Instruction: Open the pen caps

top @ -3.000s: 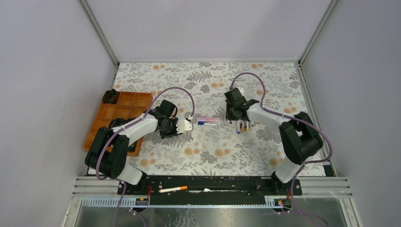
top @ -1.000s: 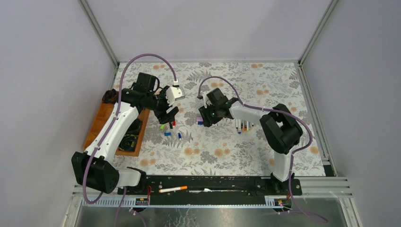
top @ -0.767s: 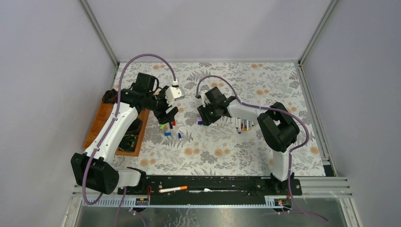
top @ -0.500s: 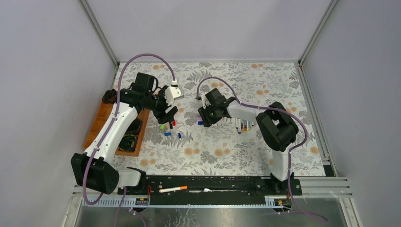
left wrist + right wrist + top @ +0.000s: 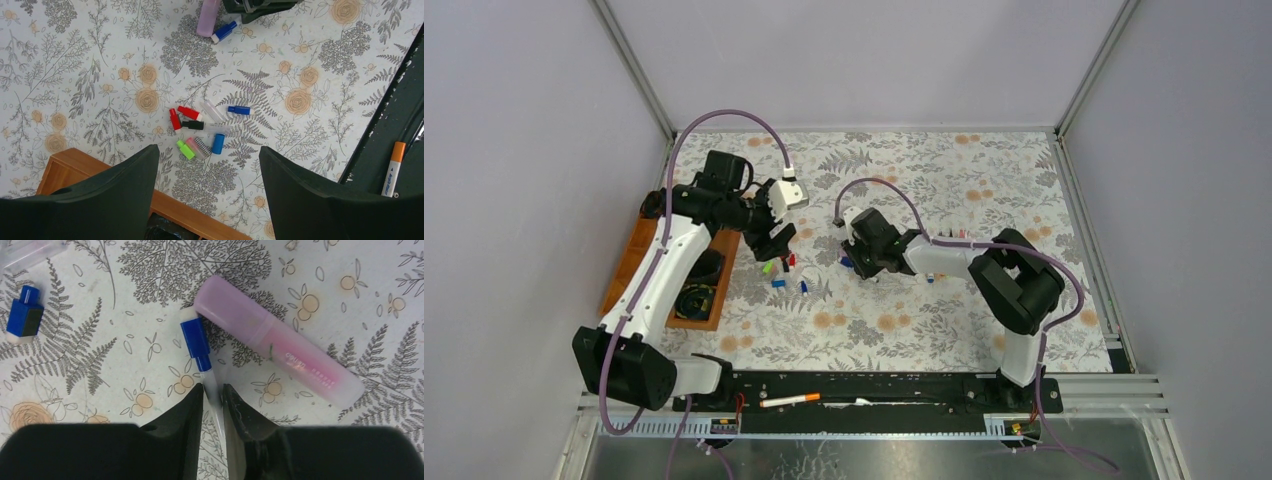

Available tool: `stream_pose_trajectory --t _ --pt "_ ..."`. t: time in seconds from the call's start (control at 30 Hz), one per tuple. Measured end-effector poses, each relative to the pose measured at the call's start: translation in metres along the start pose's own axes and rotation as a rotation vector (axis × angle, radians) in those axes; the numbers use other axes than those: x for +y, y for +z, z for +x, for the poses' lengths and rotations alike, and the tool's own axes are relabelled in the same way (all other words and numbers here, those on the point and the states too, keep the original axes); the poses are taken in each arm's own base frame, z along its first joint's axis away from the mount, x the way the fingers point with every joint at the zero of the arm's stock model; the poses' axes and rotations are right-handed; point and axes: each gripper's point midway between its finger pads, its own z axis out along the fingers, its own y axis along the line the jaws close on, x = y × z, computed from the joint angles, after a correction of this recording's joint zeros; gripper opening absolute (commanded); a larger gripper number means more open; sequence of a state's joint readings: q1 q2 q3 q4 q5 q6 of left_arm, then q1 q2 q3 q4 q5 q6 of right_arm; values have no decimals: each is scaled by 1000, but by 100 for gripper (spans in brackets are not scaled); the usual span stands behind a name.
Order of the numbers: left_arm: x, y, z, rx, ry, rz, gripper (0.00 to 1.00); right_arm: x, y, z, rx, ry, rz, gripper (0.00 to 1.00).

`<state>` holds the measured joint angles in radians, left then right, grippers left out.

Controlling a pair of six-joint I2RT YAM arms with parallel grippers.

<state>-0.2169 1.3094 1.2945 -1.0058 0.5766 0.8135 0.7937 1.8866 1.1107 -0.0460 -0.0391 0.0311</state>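
My right gripper is down on the table, its jaws shut on the white barrel of a pen. That pen's blue cap sticks out ahead of the fingertips. A thick pink highlighter lies touching the cap's right side, and a loose blue cap lies to the left. My left gripper hovers open and holds nothing, high above a cluster of loose pen caps: red, black, green and blue. From above, the right gripper sits right of that cluster.
A wooden compartment tray stands at the left edge, partly under the left arm. An orange-ended pen lies on the black base rail. More pens lie mostly hidden under the right forearm. Frame posts border the floral mat.
The right gripper has dropped lower and nearer over the blue-capped pen, and its jaws have closed on the barrel. The left arm has risen high and its gripper has opened.
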Motion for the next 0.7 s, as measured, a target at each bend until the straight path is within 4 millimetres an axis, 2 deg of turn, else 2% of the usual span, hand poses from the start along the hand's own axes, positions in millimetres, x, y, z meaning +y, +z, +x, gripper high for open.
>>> stream_pose_trajectory --t 0.03,0.13,0.3,0.4,0.53,0.7 --pt "-1 -1 -1 -3 4 5 81 2 -1 1 -5 2 -1 22" --pt "-4 -2 -2 -8 8 21 81 9 -2 4 -15 10 -6 0" --pt "-11 -1 -1 -15 34 58 80 17 -6 8 -19 36 -29 0" --pt "-24 2 6 -21 75 113 80 28 -12 15 10 55 -77 0" --pt "-47 8 23 -21 111 207 78 55 -28 27 93 75 -210 0" --pt "-60 14 28 -50 158 278 78 90 -56 12 110 96 -402 0"
